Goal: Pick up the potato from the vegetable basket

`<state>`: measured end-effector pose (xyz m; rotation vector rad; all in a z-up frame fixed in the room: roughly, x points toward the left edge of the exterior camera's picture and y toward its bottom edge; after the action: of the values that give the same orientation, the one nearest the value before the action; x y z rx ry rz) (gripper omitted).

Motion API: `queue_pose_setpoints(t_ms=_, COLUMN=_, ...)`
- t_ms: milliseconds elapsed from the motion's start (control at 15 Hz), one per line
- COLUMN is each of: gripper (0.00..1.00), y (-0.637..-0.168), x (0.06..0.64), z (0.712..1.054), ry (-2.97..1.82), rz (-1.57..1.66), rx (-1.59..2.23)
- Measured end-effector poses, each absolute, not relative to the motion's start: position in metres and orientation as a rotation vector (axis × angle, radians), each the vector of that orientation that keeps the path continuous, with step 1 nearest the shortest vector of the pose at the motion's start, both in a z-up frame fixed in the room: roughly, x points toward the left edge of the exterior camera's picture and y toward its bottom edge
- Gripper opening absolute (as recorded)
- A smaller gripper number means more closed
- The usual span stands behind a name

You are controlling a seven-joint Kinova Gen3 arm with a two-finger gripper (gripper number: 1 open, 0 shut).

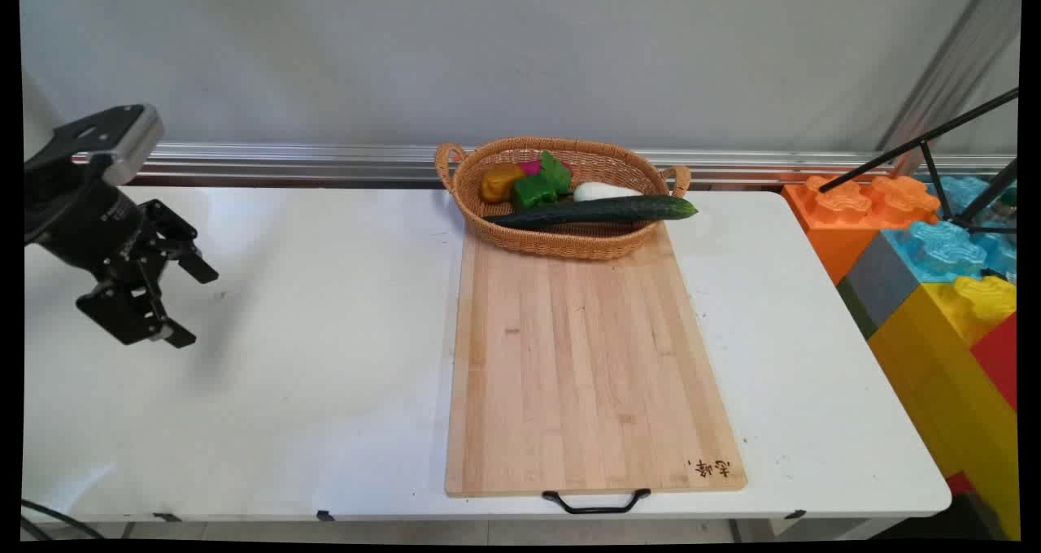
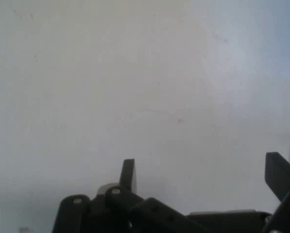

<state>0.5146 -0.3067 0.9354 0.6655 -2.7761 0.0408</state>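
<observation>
The gripper is hanging above the left part of the white worktop, its fingers spread wide with nothing between them; in the hand view the same gripper is showing only bare worktop ahead, with one finger standing clear and the other cut off by the right edge. The arm behind the gripper is running out of the picture at the left, so little of it is showing. Well to the right, a wooden cutting board is lying lengthwise from near to far, its black handle overhanging the near edge of the worktop. A woven basket is sitting on the far end of the board, holding a dark cucumber whose tip is poking past the right rim, a green piece, an orange-yellow piece, a small pink piece mostly hidden behind the green one, and a white piece partly hidden by the cucumber; what the smaller pieces are is hard to make out. Between the gripper and the board a broad stretch of worktop is lying open. Beyond the right edge, large coloured blocks are standing beside the worktop, partly cut off, with black tripod legs crossing above them.
</observation>
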Motion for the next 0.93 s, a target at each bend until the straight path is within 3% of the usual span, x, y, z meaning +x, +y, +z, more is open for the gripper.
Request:
queue_pose_setpoints(t_ms=467, gripper=1.00, y=-0.326, x=0.472, z=0.945, ry=-2.641, rz=0.178, rx=0.627)
queue_pose_setpoints(t_ms=933, gripper=1.00, y=-0.392, x=0.404, z=0.968, ry=-2.581, rz=0.322, rx=0.688)
